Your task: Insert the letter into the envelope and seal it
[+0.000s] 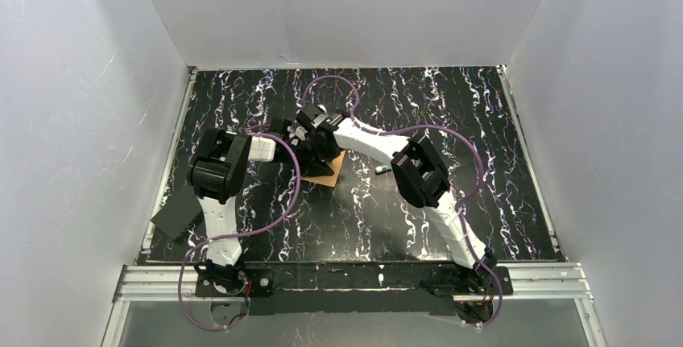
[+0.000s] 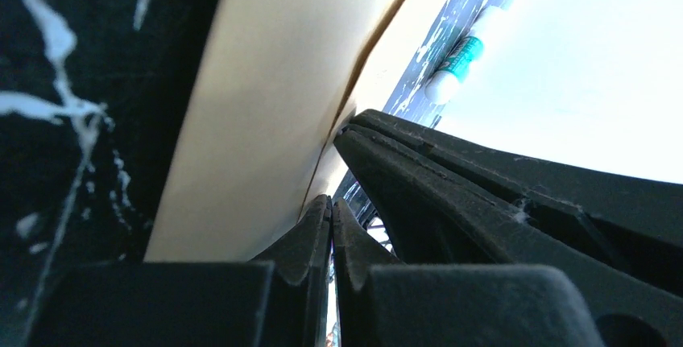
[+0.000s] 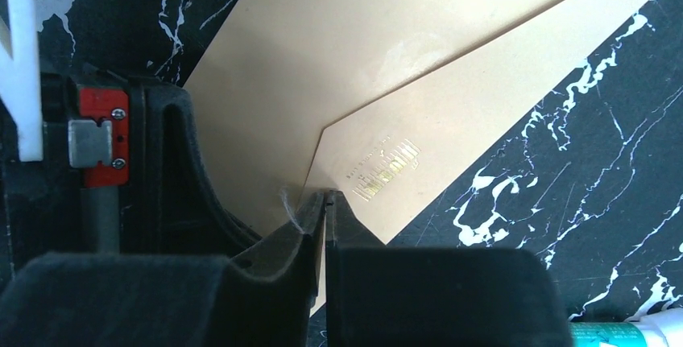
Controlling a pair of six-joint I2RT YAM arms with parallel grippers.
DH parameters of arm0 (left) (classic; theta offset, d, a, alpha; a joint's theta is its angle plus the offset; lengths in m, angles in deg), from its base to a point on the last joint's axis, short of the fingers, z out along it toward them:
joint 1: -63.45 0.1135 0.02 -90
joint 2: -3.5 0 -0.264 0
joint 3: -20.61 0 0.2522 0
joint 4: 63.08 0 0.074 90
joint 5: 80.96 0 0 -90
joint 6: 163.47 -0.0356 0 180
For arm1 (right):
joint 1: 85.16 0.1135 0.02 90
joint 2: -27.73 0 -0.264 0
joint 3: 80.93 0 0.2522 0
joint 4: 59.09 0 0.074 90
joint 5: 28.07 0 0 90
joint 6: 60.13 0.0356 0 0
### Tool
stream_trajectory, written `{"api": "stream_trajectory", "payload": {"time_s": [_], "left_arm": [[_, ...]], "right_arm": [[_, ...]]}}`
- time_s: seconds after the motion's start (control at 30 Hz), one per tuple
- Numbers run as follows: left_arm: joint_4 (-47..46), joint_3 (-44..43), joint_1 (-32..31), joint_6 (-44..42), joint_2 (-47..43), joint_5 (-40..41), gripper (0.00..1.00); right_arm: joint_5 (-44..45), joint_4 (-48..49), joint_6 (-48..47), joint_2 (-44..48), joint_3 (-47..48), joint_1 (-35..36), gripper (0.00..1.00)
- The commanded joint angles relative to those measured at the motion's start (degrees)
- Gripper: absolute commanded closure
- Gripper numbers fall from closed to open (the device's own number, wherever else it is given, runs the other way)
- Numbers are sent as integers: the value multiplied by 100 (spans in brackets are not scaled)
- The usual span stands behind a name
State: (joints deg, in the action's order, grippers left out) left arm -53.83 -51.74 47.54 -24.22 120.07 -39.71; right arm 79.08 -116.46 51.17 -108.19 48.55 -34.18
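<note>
— Where is the envelope (image 1: 332, 171)?

— On the desk (image 1: 419, 218), a little left of the middle. From above, both arms meet over it and only one orange-brown corner shows.

— And the left pincer (image 2: 331, 210)?

— Closed tight, its two fingers pressed flat together. Its own camera shows the tan paper rising beside it, with an edge line running down to the tips. I cannot tell whether any paper is caught between them.

— The right pincer (image 3: 325, 198)?

— Closed to a thin slit. Its tips sit where the paler flap (image 3: 483, 97) meets the envelope's body, just beside some small gold print (image 3: 388, 171). I cannot tell whether it is pinching the paper or only pressing on it. The left pincer stands right beside it.

— Anything else on the desk?

— A glue stick (image 1: 382, 169) with a green label and white cap lies just right of the envelope, apart from it. A dark flat sheet (image 1: 177, 214) hangs over the desk's left edge, well away from both pincers.
</note>
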Motion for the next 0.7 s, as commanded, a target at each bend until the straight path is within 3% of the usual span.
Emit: {"api": "stream_trajectory", "payload": {"time_s": [0.0, 0.2, 0.67], "left_arm": [[653, 308, 34, -27, 280, 785, 100], [629, 330, 42, -15, 310, 762, 100], [568, 414, 43, 18, 403, 729, 100]], "right_arm": [[-247, 279, 217, -675, -103, -238, 85], [-336, 267, 314, -867, 16, -328, 81], [352, 302, 244, -1138, 477, -361, 83]]}}
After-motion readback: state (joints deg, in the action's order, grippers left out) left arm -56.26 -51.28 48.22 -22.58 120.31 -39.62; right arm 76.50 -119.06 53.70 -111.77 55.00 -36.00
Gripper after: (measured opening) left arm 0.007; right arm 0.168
